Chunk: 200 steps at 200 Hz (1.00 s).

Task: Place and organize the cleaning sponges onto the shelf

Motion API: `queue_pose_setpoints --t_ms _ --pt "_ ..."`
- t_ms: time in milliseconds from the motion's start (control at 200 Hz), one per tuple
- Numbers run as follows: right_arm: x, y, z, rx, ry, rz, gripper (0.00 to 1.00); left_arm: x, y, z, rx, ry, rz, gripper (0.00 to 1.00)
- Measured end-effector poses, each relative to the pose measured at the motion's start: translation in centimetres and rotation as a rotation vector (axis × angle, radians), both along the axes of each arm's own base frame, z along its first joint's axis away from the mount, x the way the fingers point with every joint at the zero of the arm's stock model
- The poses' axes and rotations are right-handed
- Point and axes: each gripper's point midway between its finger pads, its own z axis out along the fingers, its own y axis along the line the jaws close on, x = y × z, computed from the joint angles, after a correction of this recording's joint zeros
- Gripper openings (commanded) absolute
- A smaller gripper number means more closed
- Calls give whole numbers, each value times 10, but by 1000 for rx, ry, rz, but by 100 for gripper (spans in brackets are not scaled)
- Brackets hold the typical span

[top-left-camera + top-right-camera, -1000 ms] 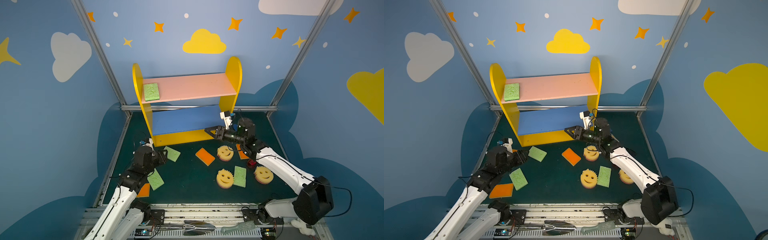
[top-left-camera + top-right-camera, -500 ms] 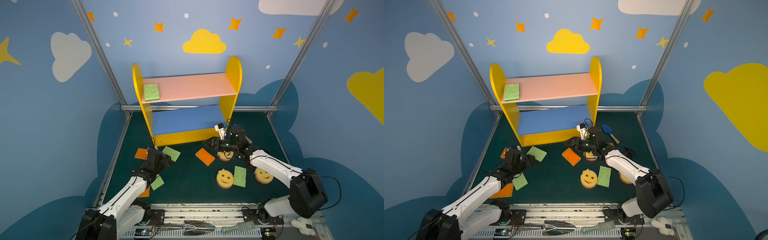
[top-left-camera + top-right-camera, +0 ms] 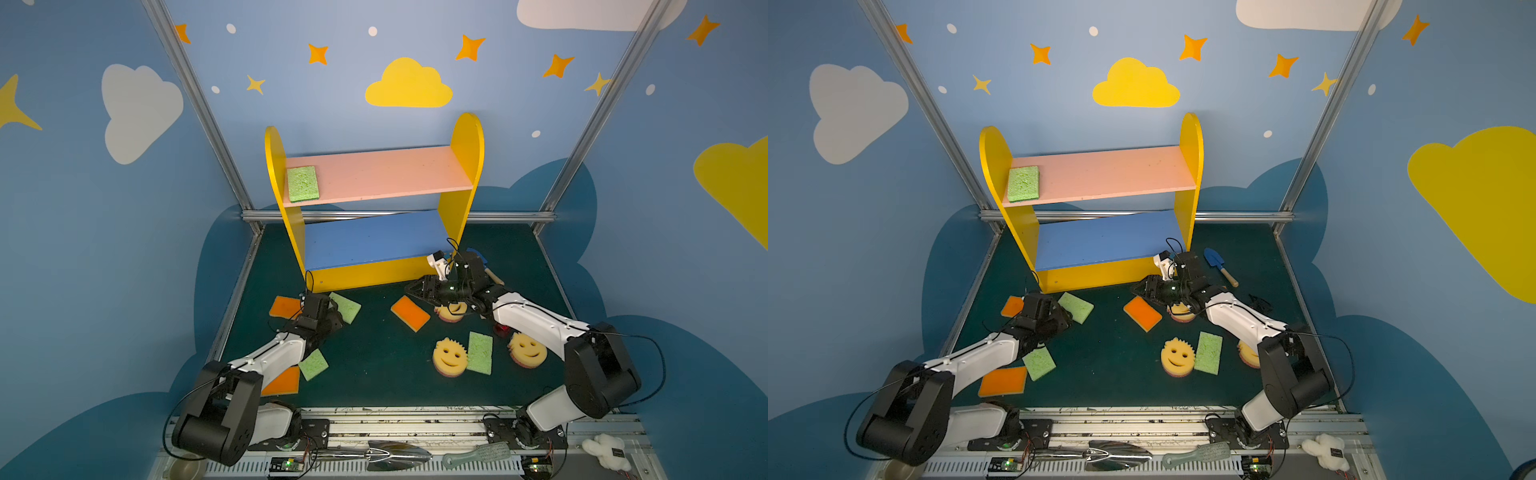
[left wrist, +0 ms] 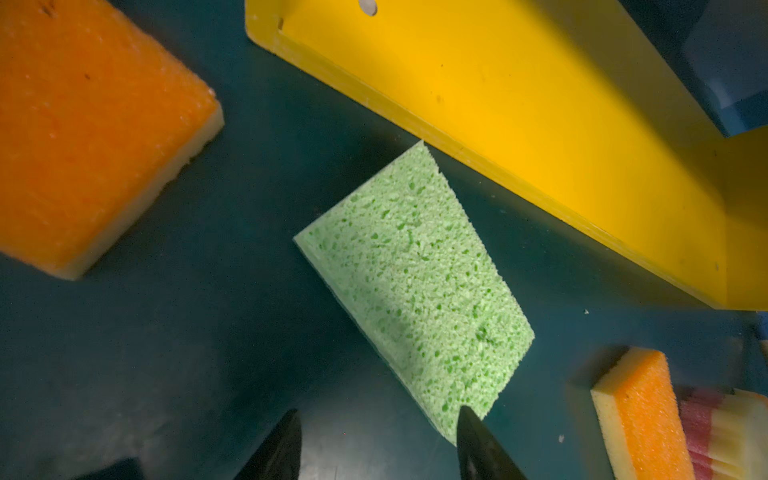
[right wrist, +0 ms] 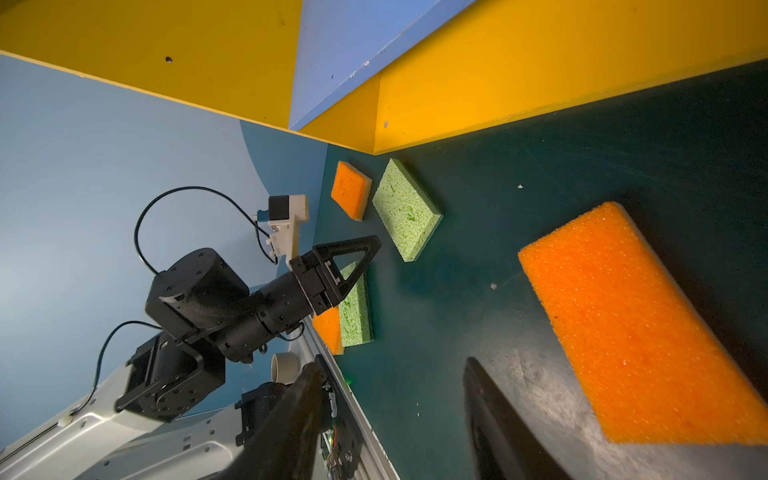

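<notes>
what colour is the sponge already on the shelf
The sponge on the pink upper board is light green, clearest in a top view.

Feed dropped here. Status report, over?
Left gripper open at green sponge. Right gripper open beside orange sponge. One placed sponge on shelf, rest on mat. Shovel beside shelf, clear of both.

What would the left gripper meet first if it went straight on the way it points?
Probably the light-green sponge just ahead of the left gripper: one fingertip overlaps its near corner, though height is unclear. Beyond it stands the shelf.
</notes>
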Motion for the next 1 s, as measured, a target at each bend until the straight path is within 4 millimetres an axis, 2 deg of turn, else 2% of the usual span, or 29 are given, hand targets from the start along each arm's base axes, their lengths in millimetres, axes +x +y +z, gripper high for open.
queue_pose_setpoints --t_ms 150,330,491,586,651,881,946,1001 --pt "2 -1 -8 -10 20 -3 53 15 6 2 -3 -14 27 52" --pt "3 -1 -14 -14 34 -1 53 30 9 0 -3 -21 39 39" --pt "4 -2 -15 -15 39 -2 53 32 8 -13 -2 6 34 30" --pt "4 -2 -18 -18 44 -2 53 33 6 -19 -6 17 28 29" --pt "4 -2 -18 -18 46 -2 53 35 5 -20 -11 12 24 28" --pt "4 -1 -18 -16 46 0 53 41 1 -20 -19 -12 10 10" --pt "4 -1 -18 -16 47 2 55 42 1 -19 -21 -15 8 3" --pt "3 -1 -17 -14 44 10 58 42 1 -18 -21 -17 2 3"
